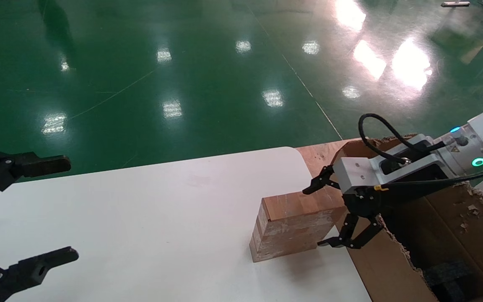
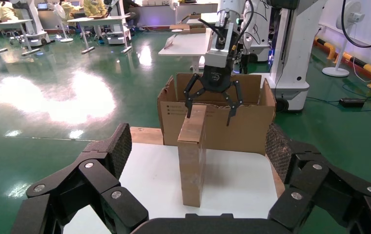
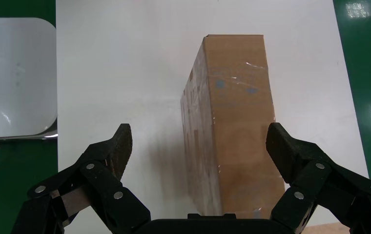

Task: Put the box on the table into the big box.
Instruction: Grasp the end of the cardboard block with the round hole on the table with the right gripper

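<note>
The box (image 1: 296, 226) stands on a narrow side on the white table (image 1: 162, 209), close to the table's right edge and beside the big box (image 1: 375, 260). My right gripper (image 1: 316, 216) hangs over the box's right end, open, with one finger on each side of it and gaps between fingers and cardboard. In the right wrist view the box (image 3: 237, 131) lies between the spread fingers of that gripper (image 3: 199, 132). My left gripper (image 1: 67, 207) stays open at the table's left side, far from the box (image 2: 192, 156).
The big box's torn walls rise just right of the table, with black foam (image 1: 447, 274) at its bottom. A brown wooden board (image 1: 317, 153) lies behind the table's rounded corner. Green floor surrounds everything. A second white table (image 3: 12, 73) stands farther off.
</note>
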